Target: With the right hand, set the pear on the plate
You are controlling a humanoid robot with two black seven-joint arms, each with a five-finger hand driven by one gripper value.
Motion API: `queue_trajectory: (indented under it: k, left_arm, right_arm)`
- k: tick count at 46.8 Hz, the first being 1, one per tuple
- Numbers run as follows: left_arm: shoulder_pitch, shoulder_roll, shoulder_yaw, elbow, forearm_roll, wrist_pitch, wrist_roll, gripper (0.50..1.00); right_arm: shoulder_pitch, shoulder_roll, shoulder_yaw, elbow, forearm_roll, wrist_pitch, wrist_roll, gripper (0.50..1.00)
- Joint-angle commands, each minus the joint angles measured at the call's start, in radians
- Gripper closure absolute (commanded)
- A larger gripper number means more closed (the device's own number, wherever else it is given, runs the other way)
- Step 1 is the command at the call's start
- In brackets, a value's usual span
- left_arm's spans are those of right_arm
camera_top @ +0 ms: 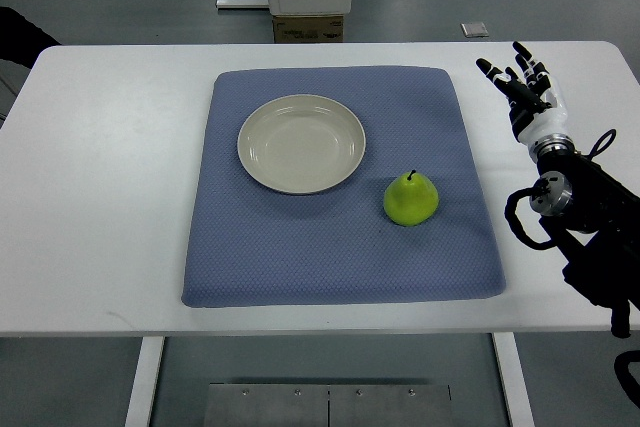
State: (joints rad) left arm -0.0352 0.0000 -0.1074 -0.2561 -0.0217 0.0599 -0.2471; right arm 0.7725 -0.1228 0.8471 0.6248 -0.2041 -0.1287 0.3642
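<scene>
Green pear [411, 199] upright on blue mat [300, 257], just right of empty cream plate [262, 169], right hand [524, 88] well apart over white table [100, 197], fingers spread, holding nothing

Green pear [411, 199] with dark stem pointing up, sat upright on the blue mat [300, 257], toward its right half. Round cream plate [258, 152], empty and flat, lay on the same mat near its upper middle. Pear rested just off the plate's lower right rim, close but not touching.
</scene>
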Motion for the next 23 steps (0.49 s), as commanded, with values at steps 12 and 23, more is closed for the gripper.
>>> queue_trajectory:
  k: [12,23]
  left_arm:
    - [0.0,0.0,0.0,0.0,0.0,0.0,0.0,0.5]
    - [0.0,0.0,0.0,0.0,0.0,0.0,0.0,0.5]
  right_arm:
    - [0.013,-0.001,-0.036,0.001,0.0,0.0,0.001,0.5]
    - [0.014,-0.017,-0.052,0.0,-0.003,0.0,0.004,0.5]
